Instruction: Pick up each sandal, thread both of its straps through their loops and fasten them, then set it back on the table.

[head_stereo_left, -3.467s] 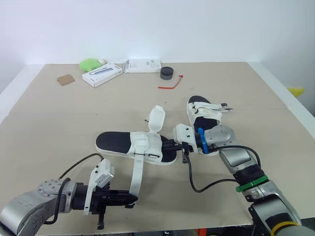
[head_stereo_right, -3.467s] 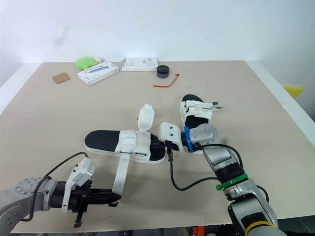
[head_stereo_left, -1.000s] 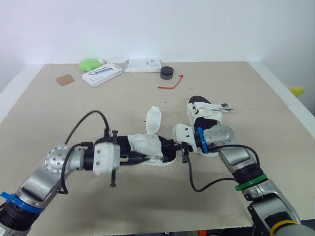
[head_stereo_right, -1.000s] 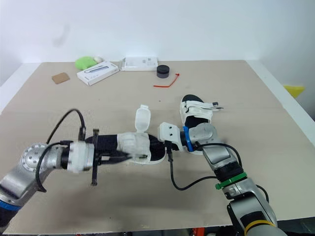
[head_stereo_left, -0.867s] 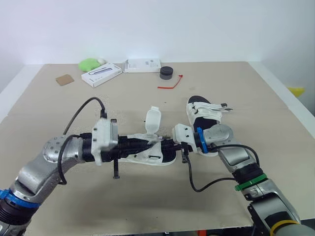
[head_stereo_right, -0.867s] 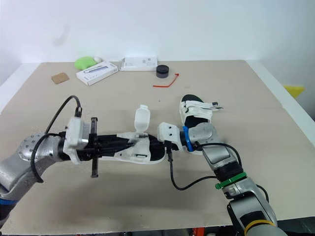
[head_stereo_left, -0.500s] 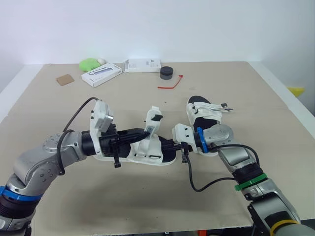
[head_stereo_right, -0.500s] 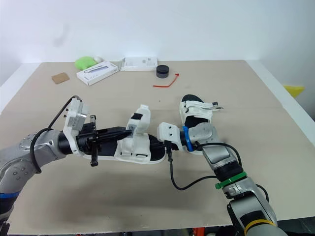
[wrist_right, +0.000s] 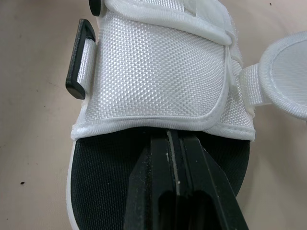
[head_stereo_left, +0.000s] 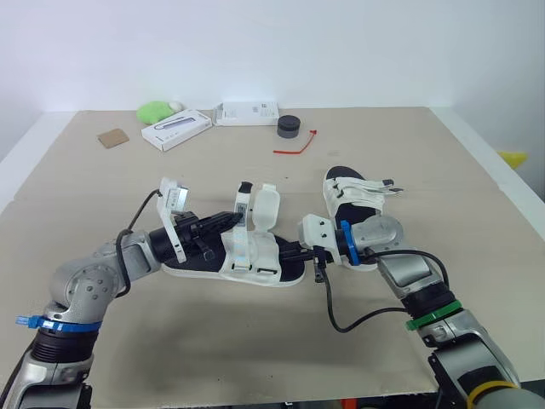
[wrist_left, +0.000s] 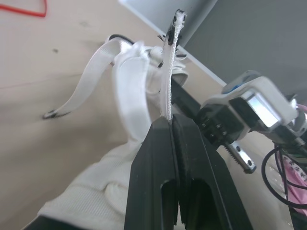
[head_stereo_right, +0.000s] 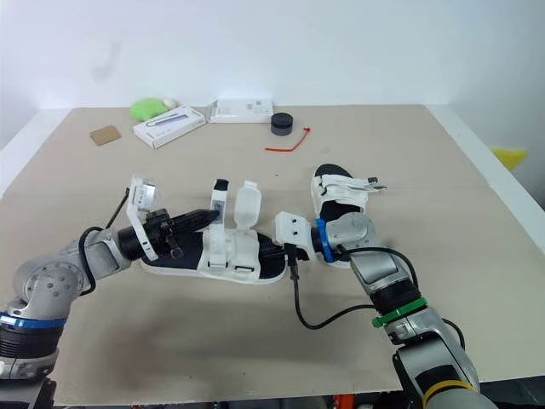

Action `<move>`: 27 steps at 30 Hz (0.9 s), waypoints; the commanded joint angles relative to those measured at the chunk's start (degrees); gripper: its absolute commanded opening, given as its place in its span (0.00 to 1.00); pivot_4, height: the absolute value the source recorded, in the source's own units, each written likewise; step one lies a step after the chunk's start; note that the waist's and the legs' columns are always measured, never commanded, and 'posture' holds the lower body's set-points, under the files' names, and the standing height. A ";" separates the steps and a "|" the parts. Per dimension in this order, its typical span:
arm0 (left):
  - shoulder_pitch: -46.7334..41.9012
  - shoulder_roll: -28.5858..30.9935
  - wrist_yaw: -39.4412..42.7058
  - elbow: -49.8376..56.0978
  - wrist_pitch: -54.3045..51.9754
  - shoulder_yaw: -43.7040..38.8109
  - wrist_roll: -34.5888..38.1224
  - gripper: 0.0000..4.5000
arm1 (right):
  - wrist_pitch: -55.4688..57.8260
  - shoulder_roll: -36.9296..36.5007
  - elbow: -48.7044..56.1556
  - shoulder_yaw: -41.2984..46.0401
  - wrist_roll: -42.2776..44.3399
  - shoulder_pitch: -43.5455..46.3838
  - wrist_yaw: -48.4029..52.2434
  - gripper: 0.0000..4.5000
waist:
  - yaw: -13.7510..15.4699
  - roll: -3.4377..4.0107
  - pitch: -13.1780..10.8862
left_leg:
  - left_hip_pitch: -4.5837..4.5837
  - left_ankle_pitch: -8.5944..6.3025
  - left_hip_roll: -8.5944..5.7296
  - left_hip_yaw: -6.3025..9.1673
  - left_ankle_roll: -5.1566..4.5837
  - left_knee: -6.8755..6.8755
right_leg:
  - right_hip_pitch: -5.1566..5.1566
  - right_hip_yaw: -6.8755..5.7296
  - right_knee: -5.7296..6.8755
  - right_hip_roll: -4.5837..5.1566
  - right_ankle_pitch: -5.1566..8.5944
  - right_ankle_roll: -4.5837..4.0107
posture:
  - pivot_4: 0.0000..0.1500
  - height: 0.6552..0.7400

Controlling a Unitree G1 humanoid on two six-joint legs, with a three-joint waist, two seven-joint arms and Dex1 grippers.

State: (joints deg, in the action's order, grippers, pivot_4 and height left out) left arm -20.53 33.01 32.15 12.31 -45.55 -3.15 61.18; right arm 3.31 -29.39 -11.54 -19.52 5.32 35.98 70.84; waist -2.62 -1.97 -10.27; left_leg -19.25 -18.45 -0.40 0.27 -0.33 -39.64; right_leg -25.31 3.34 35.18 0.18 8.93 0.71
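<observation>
Mid-strap on the first sandal (head_stereo_left: 255,257) here. It's lying flat on the table (head_stereo_left: 426,153), roughly centre and a bit toward the near edge, with the other sandal (head_stereo_left: 353,194) just to the right and further back.

My left claw (head_stereo_left: 228,220) is pinched tight on one strap (head_stereo_left: 242,204), which I've got standing pretty much straight up off the white upper. The second strap (head_stereo_left: 266,207) is sticking up just to the right of it, loose. My right claw (wrist_right: 172,139) is closed up narrow, with nothing between the fingers as far as I can tell. The tips sit on the black footbed right against the edge of the upper, so I think it's just pinning the shoe down.

So I'd call this the folding-back and fastening step, and nothing's fastened yet. The black loop (wrist_right: 79,60) sits on the near side of the upper, and the strap's already through it, so next I reckon I need to lay it back down over the upper and press it fast. Tricky bit is the strap's floppy and I'm holding it low, so the tip might wander off to the side
</observation>
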 commanded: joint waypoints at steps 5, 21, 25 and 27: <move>-0.12 -1.16 1.25 -1.90 -1.11 -2.26 -1.80 0.01 | 0.67 -0.73 0.49 -0.37 -1.07 -0.85 0.03 0.00 | 0.00 0.00 0.00 | -0.01 0.05 -0.03 0.02 0.09 0.00 | 0.01 0.02 0.00 0.01 -0.01 0.03 | 1.00 1.00; -0.39 -2.21 5.27 -6.26 -0.52 -1.02 -9.54 0.01 | 1.41 -0.97 2.46 -0.39 -0.77 -1.84 -0.46 0.00 | 0.03 -0.02 0.02 | -0.03 0.07 -0.05 0.08 0.12 0.00 | 0.02 0.02 0.00 0.01 -0.01 0.05 | 1.00 1.00; -0.52 -2.28 6.57 -6.85 -0.18 -0.53 -11.76 0.01 | 1.55 -1.03 2.85 -0.43 -0.80 -2.11 -0.57 0.00 | 0.03 -0.03 0.02 | -0.03 0.07 -0.05 0.09 0.12 0.00 | 0.02 0.02 0.00 0.01 -0.01 0.05 | 1.00 1.00; -0.91 -2.15 7.16 -7.45 0.34 0.41 -13.77 0.01 | 1.63 -1.03 3.00 -0.42 -0.75 -2.15 -0.57 0.00 | 0.03 -0.03 0.02 | -0.03 0.07 -0.05 0.09 0.12 0.00 | 0.02 0.02 0.00 0.01 -0.01 0.05 | 1.00 1.00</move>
State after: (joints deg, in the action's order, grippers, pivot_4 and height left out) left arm -20.90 30.28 39.38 5.52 -45.96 -2.74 49.69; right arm 4.47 -29.78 -9.46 -19.34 5.31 34.76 69.66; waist -2.59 -2.00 -10.25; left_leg -19.28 -18.38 -0.45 0.37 -0.21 -39.63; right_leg -25.29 3.36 35.18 0.19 8.92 0.76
